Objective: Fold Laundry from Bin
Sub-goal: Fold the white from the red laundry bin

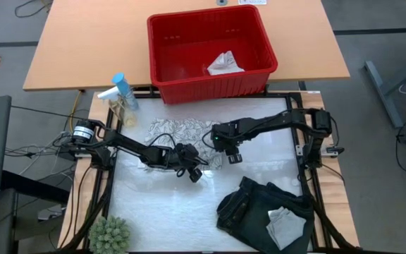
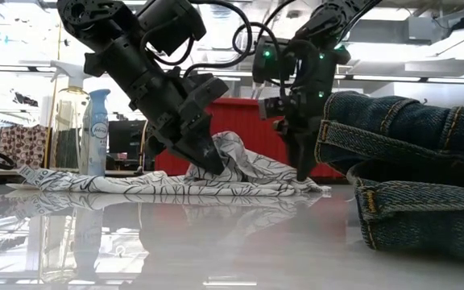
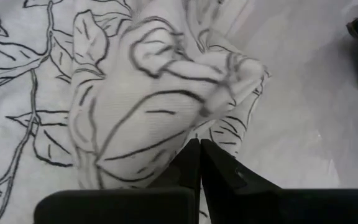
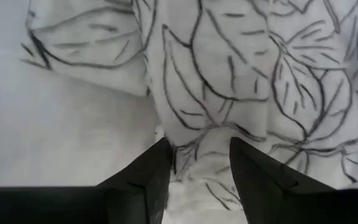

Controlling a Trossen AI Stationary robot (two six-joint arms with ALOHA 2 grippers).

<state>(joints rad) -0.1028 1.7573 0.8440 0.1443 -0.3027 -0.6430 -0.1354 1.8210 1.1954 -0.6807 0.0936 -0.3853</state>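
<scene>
The white-grey leaf-patterned cloth [image 1: 175, 130] lies spread on the table's far middle, in front of the red bin [image 1: 154, 49]. My left gripper [image 1: 194, 171] is shut at the cloth's near right part, where the cloth rises in a hump [image 2: 230, 145]. My right gripper [image 1: 232, 156] points down at the cloth's right edge. It is open, its fingers on either side of a fold [image 4: 199, 140]; I cannot tell if they touch it. A dark garment [image 1: 256, 208] lies at the near right with a small whitish cloth [image 1: 287, 224] on it. My left gripper pinches a bunched fold of the leaf-patterned cloth [image 3: 194, 121] between its two shut fingers. How many layers cannot be told. The fingers slant down from the table's left. The fold stands raised above the table, while the rest of the cloth [image 2: 119, 181] lies flat.
Another light cloth [image 1: 224, 65] lies inside the bin. A blue-capped spray bottle [image 1: 122, 92] stands at the far left and a small green plant [image 1: 110, 236] at the near left corner. Bare table [image 1: 168, 204] shows in the near middle.
</scene>
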